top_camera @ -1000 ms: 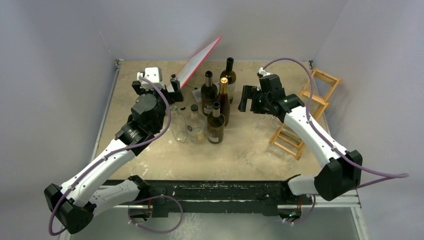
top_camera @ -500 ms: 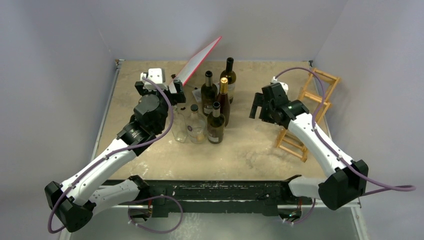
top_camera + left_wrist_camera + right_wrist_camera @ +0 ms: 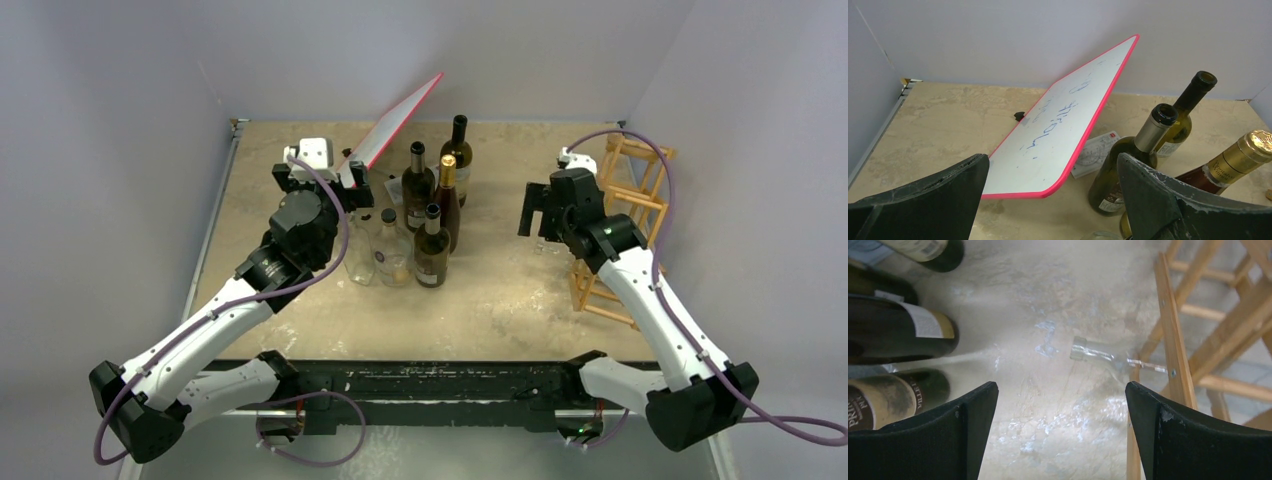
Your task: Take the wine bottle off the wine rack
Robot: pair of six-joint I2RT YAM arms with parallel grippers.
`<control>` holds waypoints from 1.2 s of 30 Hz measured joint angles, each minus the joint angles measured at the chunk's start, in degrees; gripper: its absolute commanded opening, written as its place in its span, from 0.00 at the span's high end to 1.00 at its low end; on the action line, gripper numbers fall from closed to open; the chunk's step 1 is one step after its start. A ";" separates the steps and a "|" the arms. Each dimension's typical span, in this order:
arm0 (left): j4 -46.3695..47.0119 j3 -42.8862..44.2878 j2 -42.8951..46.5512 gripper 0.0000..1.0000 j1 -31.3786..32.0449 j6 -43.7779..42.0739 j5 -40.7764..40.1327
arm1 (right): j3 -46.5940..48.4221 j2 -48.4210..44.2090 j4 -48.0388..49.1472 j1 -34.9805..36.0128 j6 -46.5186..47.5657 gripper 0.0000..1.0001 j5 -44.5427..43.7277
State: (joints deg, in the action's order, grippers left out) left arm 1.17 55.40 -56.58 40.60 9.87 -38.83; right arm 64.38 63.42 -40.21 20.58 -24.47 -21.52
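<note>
Just ahead of wide-open, empty right gripper (image 3: pixel 1060 392): clear glass wine bottle (image 3: pixel 1095 355) lying on its side, nearer the right finger, neck poking out of light-brown wooden lattice wine rack (image 3: pixel 1170 325), long axis across the finger gap. Left gripper (image 3: pixel 1053 165) likewise open, well apart.

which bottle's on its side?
The clear glass bottle lying in the wine rack, its neck poking out between the bars. The other bottles stand upright mid-table.
</note>
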 measured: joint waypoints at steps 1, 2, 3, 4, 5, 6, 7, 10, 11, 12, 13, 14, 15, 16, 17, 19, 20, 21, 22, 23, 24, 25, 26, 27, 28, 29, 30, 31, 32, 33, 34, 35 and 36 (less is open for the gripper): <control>0.00 0.00 0.02 0.00 0.00 0.00 -0.02 | 0.26 0.09 1.01 0.02 2.45 0.00 1.38; 0.00 0.00 0.02 0.00 0.00 0.00 -0.07 | 0.50 0.20 2.12 0.02 4.87 0.00 2.60; 0.00 0.00 0.02 0.00 0.00 0.00 -0.15 | 0.59 0.22 3.50 0.04 7.34 0.00 3.72; 0.00 0.00 0.02 0.00 0.00 0.00 -0.22 | 0.59 0.20 4.74 0.13 9.81 0.00 4.87; 0.00 0.00 0.02 0.00 0.00 0.00 -0.24 | 0.57 0.15 6.05 0.26 12.57 0.00 5.86; 0.00 0.00 0.04 0.00 0.00 -0.02 -0.31 | 0.42 0.00 7.21 0.44 14.73 0.00 6.58; 0.00 0.00 0.07 0.00 0.00 -0.02 -0.42 | -0.11 -0.37 8.98 0.63 17.59 0.00 7.61; 0.02 0.00 0.13 0.00 0.00 -0.04 -0.66 | -1.73 -1.79 11.52 1.73 24.74 0.00 8.11; 0.02 0.00 0.15 0.00 0.00 -0.07 -0.68 | -1.90 -2.01 11.72 2.23 27.30 0.00 7.78; 0.02 0.00 0.15 0.00 0.00 -0.07 -0.68 | -1.95 -1.99 11.89 2.54 29.14 0.00 7.48; 0.02 0.00 0.15 0.00 0.00 -0.07 -0.68 | -1.95 -1.75 11.93 2.91 31.26 0.00 7.13; 0.02 0.00 0.15 0.00 0.00 -0.07 -0.68 | -1.95 -1.31 11.87 3.23 33.11 0.00 6.73; 0.02 0.00 0.17 0.00 0.00 -0.07 -0.70 | -1.95 -0.61 11.76 3.65 35.12 0.01 6.14; 0.02 0.00 0.17 0.00 0.00 -0.07 -0.74 | -1.99 0.46 11.56 4.28 37.20 0.01 5.44; 0.02 0.00 0.22 0.00 0.00 -0.07 -0.79 | -2.16 1.36 11.37 4.74 38.53 0.02 4.74; 0.02 0.00 0.28 0.00 0.00 -0.07 -0.92 | -3.43 3.96 10.93 6.51 41.59 0.03 1.77; 0.02 0.00 0.33 0.00 0.00 -0.07 -1.01 | -4.39 5.44 10.47 7.37 42.80 0.04 0.26; 0.02 0.00 0.35 0.00 0.00 -0.07 -1.07 | -5.27 6.71 10.08 7.89 43.65 0.04 -0.76; 0.02 0.00 0.39 0.00 0.00 -0.07 -1.11 | -6.32 8.15 9.60 8.39 44.61 0.04 -1.86; 0.02 0.00 0.44 0.00 0.00 -0.09 -1.22 | -7.28 9.40 9.14 8.70 45.53 0.04 -2.43; 0.04 0.00 0.44 0.00 0.00 -0.13 -1.33 | -8.11 10.19 8.87 8.79 46.34 0.04 -2.93; 0.04 0.00 0.44 0.00 0.00 -0.22 -1.44 | -8.87 10.51 8.66 8.76 47.19 0.04 -3.23; 0.02 0.00 0.44 0.00 0.00 -0.28 -1.53 | -9.60 10.51 8.59 8.76 48.04 0.04 -3.56; 0.02 0.00 0.44 0.00 0.00 -0.39 -1.57 | -10.19 10.27 8.63 8.72 48.65 0.03 -4.00; 0.02 0.00 0.44 0.00 0.00 -0.48 -1.62 | -10.88 10.01 8.68 8.72 49.37 0.03 -4.57; 0.02 0.00 0.44 0.00 0.00 -0.50 -1.66 | -11.63 9.88 8.79 8.72 50.07 0.02 -4.98; 0.02 0.00 0.42 0.00 0.00 -0.50 -1.70 | -12.48 9.84 9.09 8.72 50.80 0.01 -5.49; 0.02 0.00 0.42 0.00 0.00 -0.50 -1.73 | -13.27 9.86 9.38 8.72 51.41 0.01 -6.08; 0.02 0.00 0.39 0.00 0.00 -0.50 -1.75 | -14.43 9.86 9.90 8.72 52.24 0.00 -6.86; 0.02 0.00 0.37 0.00 0.00 -0.52 -1.75 | -15.45 10.01 10.19 8.72 53.00 0.00 -7.78; 0.02 0.00 0.35 0.00 0.00 -0.52 -1.77 | -16.17 10.25 10.36 8.72 53.66 0.00 -8.46; 0.02 0.00 0.33 0.00 0.00 -0.52 -1.77 | -16.74 10.69 10.64 8.72 54.29 0.00 -9.40; 0.00 0.00 0.33 0.00 0.00 -0.55 -1.79 | -17.03 11.08 10.93 8.72 54.71 0.00 -10.05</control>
State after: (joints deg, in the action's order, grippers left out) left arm 1.17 55.40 -56.25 40.60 9.32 -40.62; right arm 47.35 74.50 -29.28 29.30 30.24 -31.57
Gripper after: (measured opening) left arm 0.998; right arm 0.998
